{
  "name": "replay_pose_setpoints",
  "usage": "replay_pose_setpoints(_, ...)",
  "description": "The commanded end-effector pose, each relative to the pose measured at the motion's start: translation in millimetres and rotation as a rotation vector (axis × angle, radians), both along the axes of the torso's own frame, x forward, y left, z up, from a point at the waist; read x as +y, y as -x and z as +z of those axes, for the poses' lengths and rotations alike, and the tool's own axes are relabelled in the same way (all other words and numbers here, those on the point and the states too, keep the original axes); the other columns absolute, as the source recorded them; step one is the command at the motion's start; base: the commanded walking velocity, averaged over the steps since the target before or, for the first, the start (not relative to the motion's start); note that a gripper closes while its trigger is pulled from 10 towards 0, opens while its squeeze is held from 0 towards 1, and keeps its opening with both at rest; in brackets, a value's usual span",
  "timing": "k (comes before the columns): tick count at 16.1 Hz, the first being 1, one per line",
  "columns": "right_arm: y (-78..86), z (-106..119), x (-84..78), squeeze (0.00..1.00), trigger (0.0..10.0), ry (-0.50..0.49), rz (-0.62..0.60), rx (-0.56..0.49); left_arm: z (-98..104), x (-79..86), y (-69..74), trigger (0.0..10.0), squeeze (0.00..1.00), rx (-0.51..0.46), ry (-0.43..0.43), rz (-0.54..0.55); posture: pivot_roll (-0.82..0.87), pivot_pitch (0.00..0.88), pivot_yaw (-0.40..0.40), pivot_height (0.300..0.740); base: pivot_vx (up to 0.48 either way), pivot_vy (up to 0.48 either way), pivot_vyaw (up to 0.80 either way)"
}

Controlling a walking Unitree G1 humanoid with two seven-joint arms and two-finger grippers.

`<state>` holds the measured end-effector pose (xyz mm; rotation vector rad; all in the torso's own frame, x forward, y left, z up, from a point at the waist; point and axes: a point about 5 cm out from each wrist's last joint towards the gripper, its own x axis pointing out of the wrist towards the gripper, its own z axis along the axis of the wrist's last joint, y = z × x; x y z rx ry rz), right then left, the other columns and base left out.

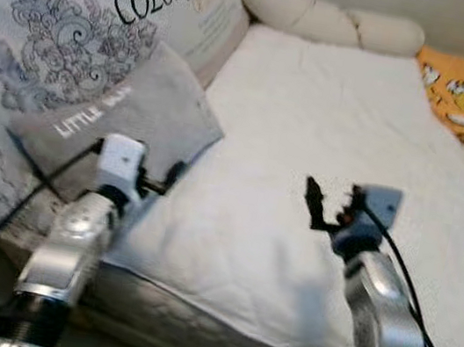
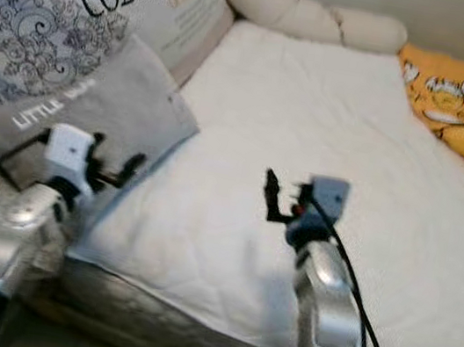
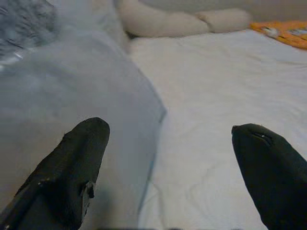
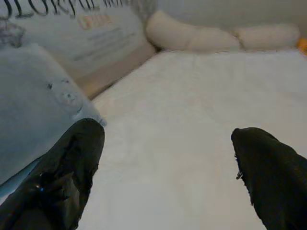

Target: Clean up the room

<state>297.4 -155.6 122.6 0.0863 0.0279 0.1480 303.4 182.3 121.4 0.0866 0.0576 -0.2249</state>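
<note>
Left gripper (image 3: 168,167) fingers spread at grey pillow (image 1: 126,116) corner; right gripper (image 4: 168,167) spread over bed (image 1: 310,133).

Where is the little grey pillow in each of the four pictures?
Left eye view: grey pillow at the left, above the left claw.
Right eye view: further left, above that same claw.
Left wrist view: behind the near finger.
Right wrist view: at the side edge.
Shared landmark: the cream bolster at the head of the bed.
</note>
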Motion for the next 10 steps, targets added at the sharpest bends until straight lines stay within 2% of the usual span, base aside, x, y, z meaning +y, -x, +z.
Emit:
replay_pose_setpoints(1,-1.4,-2.4,-7.5,1.0,10.0,0.034,-0.039,0.0,2.9,-5.6,0.8,10.0,1.0,-0.006,-0.002,0.002,0.01,0.0,0.019,0.74,0.0,-0.48,0.0)
replay_pose_setpoints(5,-5.0,-13.0,-11.8,1.0,10.0,-0.002,-0.096,0.078,-6.1,-5.6,8.5,10.0,1.0,0.029,-0.012,0.029,0.04,0.0,-0.004,0.74,0.0,-0.48,0.0)
replay_pose_setpoints(6,-5.1,-17.2,-10.5,1.0,10.0,0.004,-0.091,0.103,-7.8,-3.0,8.4,10.0,1.0,0.033,-0.042,0.036,0.06,0.0,-0.014,0.74,0.0,-0.461,0.0)
replay_pose_setpoints(8,-7.9,-26.1,-9.3,1.0,10.0,0.037,-0.115,0.155,-4.0,3.9,1.7,10.0,1.0,0.036,-0.03,0.083,0.05,0.0,-0.008,0.74,0.0,-0.456,0.0)
replay_pose_setpoints(10,-9.3,-31.2,-8.8,1.0,10.0,0.062,-0.117,0.202,-6.2,6.5,0.4,10.0,1.0,0.047,-0.044,0.086,0.04,0.0,-0.005,0.74,0.0,-0.454,0.0)
